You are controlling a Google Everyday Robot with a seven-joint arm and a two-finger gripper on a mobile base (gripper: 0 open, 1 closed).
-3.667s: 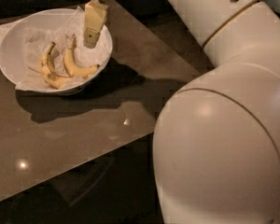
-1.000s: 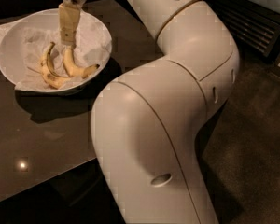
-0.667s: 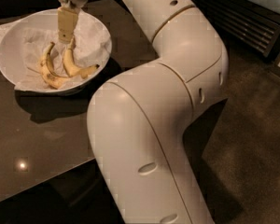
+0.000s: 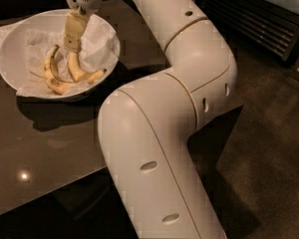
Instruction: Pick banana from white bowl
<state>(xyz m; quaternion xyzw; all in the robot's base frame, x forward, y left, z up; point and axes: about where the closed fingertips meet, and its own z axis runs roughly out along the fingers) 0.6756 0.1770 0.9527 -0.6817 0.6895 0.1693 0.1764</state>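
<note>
Pincer position: My pincer [image 4: 72,45] hangs tip-down inside the white bowl [image 4: 12,44]. Its tip is at the upper end of the banana [image 4: 82,74], and I cannot tell whether they touch.
Pincer state: From this angle it reads as one tan block. It is a little over half open and opening, but I cannot tell whether it has hold of anything.
Banana location: It lies in the bowl on the lining, directly beneath the pincer tip, and runs from there toward the arm [image 4: 189,59].
Risk, wrong item: A thinner, sharply curved banana [image 4: 51,66] lies just beside the pincer on the side away from the arm. I judge that a slight offset could close on that one, or on both.
Risk, lining: The crumpled paper lining [image 4: 97,39] stands up near the pincer. It could be pinched together with the fruit and dragged out.
Risk, slip: If the grip lands at the tapered end, the curved body would hang off-centre. I expect it could swing or slide free on the lift.
Risk, bowl: The bowl appears to sit loose on the glossy surface [image 4: 50,143]. A downward or sideways push could skate it.
Banana material: The skin is yellow and smooth. The body is plump and gently curved, probably soft enough to bruise under a hard squeeze.
Thin banana: It is narrow, with dark-lined edges and a tight arc.
Bowl: It is wide, shallow, round and white, with a smooth rim.
Lining: It is thin white paper with irregular folds.
Surface: It is dark, flat and polished, and it shows light reflections.
</note>
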